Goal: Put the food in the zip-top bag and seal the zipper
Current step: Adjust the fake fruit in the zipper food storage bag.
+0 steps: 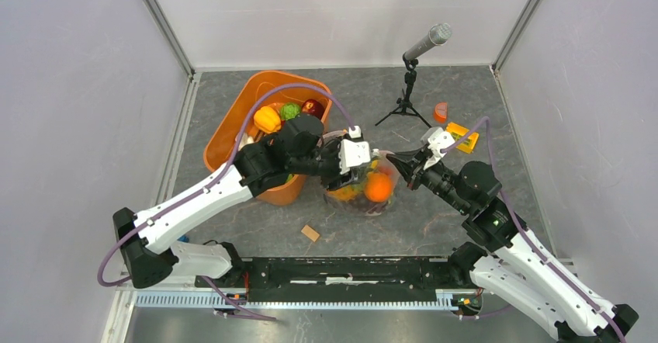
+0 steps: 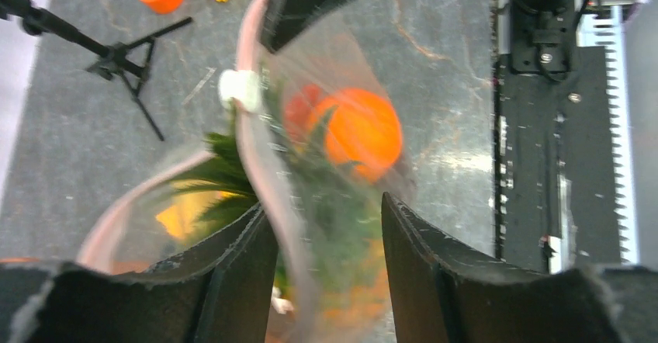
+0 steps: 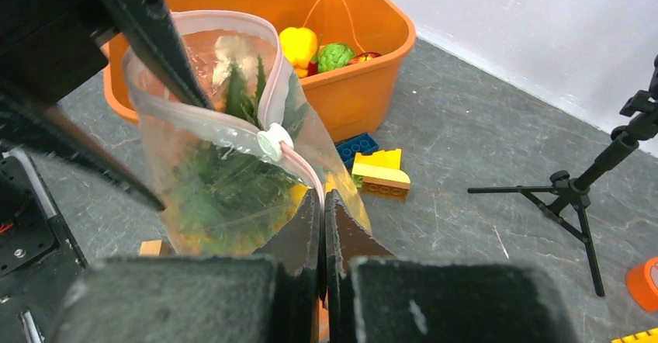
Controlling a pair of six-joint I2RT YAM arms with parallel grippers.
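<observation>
The clear zip-top bag (image 1: 365, 188) hangs between both grippers, next to the orange tub. Its mouth gapes open at the left end. Through the plastic I see an orange fruit (image 2: 361, 129) and green pineapple leaves (image 3: 233, 180). The pink zipper (image 3: 233, 133) carries its white slider (image 2: 240, 89) near its right end. My right gripper (image 3: 323, 195) is shut on the zipper's right end. My left gripper (image 2: 324, 203) is open, its jaws either side of the pink strip without pinching it. More food lies in the tub: a yellow pepper (image 1: 267, 118), a green piece (image 1: 289, 111), a red one (image 1: 313, 108).
The orange tub (image 1: 233, 118) stands at back left, touching the bag. A microphone on a tripod (image 1: 407, 87) stands at the back. Yellow (image 1: 462, 135) and orange (image 1: 440, 112) blocks lie at right. A wooden block (image 1: 310, 233) lies near the front, and blue and yellow bricks (image 3: 376, 172) lie behind the bag.
</observation>
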